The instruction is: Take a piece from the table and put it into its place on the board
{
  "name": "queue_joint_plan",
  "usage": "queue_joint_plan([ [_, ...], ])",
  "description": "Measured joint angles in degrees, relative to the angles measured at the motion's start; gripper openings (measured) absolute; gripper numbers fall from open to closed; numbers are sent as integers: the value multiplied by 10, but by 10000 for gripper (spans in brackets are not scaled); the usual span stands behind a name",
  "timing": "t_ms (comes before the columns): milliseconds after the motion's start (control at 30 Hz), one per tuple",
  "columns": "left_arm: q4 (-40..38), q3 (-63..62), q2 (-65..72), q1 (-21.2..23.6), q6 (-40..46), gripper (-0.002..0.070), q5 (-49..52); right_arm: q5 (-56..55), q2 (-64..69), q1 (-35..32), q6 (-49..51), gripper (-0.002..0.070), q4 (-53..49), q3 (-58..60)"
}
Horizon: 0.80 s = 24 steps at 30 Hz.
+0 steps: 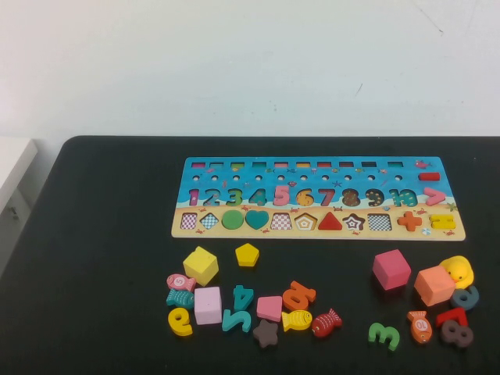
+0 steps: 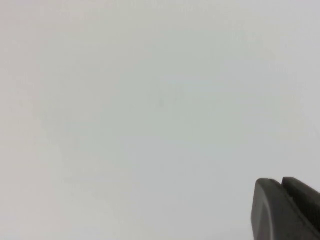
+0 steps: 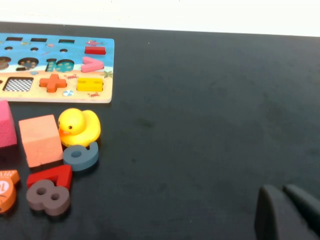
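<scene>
On the table (image 1: 94,234), left of centre, a loose group lies below the board (image 1: 316,198): a yellow cube (image 1: 201,265), pink and teal fish, a yellow numeral, a lilac cube (image 1: 208,305), teal numerals, a pink square, a brown star (image 1: 266,333), an orange numeral, a yellow fish (image 1: 297,319) and a red fish. The piece (image 1: 247,254) lies flat just beside the yellow cube, apart from it, near the board's sandy strip and below the circle and heart. The pentagon cut-out (image 1: 305,222) in that strip sits further right and holds no piece. Right of centre sit a magenta cube (image 1: 391,269), a salmon cube (image 1: 433,285), a duck (image 1: 458,270) touching it, a green 3, an orange fish, a red 7 and a brown 8.

Neither arm shows in the high view. The left gripper (image 2: 282,187) faces only a blank pale surface, fingers pressed together, holding nothing. The right gripper (image 3: 285,192) hangs above bare table, well apart from the duck; its fingers sit close together, empty.
</scene>
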Motion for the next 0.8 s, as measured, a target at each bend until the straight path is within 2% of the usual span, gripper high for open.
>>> queue_joint_plan([
  [133, 0, 0, 0, 0, -3, -1, -51, 0, 0, 0, 0, 18, 0, 0],
  [233, 0, -1, 0, 0, -16, -1, -44, 0, 0, 0, 0, 19, 0, 0],
  [433, 21, -120, 5, 0, -26, -1, 187, 0, 0, 0, 0, 18, 0, 0],
  [667, 21, -317, 127, 0, -36, -1, 400, 0, 0, 0, 0, 19, 0, 0],
  [800, 1, -350, 196, 0, -37, -1, 430, 0, 0, 0, 0, 19, 0, 0],
])
